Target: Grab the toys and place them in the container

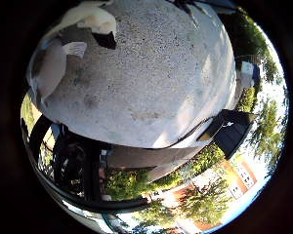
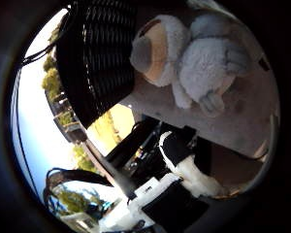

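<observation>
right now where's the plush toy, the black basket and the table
plush toy (image 2: pixel 199 63), thumb side palm view, on its pale body
black basket (image 2: pixel 99 53), thumb side palm view, on its slatted wall
table (image 1: pixel 151 73), little finger side palm view, on a bare speckled part of the top

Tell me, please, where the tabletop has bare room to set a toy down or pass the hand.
Most of the round speckled table is bare, from its middle out to the rim. It is crowded only where the plush toy lies beside the black mesh container, near the hand.
</observation>
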Available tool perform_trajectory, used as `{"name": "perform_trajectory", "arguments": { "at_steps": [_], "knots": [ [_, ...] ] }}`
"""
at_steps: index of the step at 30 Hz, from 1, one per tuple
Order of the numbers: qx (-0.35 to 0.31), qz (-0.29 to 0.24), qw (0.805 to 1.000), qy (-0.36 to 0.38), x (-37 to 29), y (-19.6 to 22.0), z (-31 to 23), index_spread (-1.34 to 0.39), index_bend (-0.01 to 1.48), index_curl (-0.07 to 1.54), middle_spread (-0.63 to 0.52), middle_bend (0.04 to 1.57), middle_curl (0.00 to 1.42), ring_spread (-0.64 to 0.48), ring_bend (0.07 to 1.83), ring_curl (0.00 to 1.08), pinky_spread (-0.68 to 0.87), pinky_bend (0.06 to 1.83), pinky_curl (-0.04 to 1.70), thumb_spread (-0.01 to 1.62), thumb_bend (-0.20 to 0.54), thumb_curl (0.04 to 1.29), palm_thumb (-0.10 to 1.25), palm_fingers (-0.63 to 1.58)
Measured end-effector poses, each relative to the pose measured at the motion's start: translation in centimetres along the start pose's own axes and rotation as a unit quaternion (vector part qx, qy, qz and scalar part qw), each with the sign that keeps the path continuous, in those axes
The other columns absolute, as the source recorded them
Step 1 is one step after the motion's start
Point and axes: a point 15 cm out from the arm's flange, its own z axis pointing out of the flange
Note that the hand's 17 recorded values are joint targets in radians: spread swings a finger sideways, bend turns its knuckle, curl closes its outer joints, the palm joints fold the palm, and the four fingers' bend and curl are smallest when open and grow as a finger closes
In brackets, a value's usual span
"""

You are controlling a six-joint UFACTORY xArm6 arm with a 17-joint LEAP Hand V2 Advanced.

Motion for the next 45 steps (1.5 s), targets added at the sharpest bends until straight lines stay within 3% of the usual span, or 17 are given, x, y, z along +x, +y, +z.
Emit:
{"name": "perform_trajectory", "arguments": {
  "at_steps": [5,9,13,17,22,28,35,45],
  "knots": [
    [0.000,-0.012,1.000,0.016,-2.4,-1.5,0.5,0.04,0.19,0.17,0.15,0.20,0.44,0.25,0.54,0.32,0.45,0.61,0.48,1.06,-0.030,0.31,0.49,0.11],
    [-0.013,-0.022,0.999,0.024,-4.6,-2.1,2.0,0.03,0.15,0.17,0.07,0.25,0.46,0.20,0.63,0.35,0.42,0.60,0.46,1.06,-0.020,0.31,0.53,0.28],
    [-0.023,-0.027,0.999,0.030,-5.3,-2.4,2.7,-0.08,0.12,0.14,-0.03,0.48,0.57,0.13,0.91,0.45,0.36,0.61,0.50,1.06,-0.017,0.33,0.59,0.52],
    [-0.028,-0.034,0.998,0.040,-6.5,-3.0,2.9,-0.21,0.14,0.05,-0.12,0.72,0.73,0.06,1.21,0.59,0.32,0.66,0.61,1.06,-0.013,0.35,0.67,0.56],
    [-0.024,-0.034,0.998,0.043,-6.6,-3.3,2.9,-0.37,0.38,0.00,-0.20,0.86,0.89,-0.02,1.37,0.70,0.31,0.86,0.78,1.04,-0.005,0.40,0.78,0.76],
    [-0.008,-0.018,0.999,0.039,-5.8,-3.8,2.7,-0.55,0.67,-0.01,-0.26,0.96,1.05,-0.08,1.37,0.75,0.29,1.20,0.96,1.02,0.022,0.49,0.95,0.95],
    [0.000,0.006,0.999,0.033,-4.5,-3.6,2.2,-0.70,0.88,-0.01,-0.28,1.02,1.15,-0.11,1.39,0.80,0.26,1.31,1.03,1.06,0.031,0.59,1.03,0.92],
    [0.018,0.030,0.999,0.027,-1.8,-2.9,-0.6,-0.83,1.09,-0.02,-0.30,1.07,1.24,-0.13,1.44,0.85,0.21,1.40,1.04,1.10,-0.009,0.71,1.03,0.85]
  ]
}}
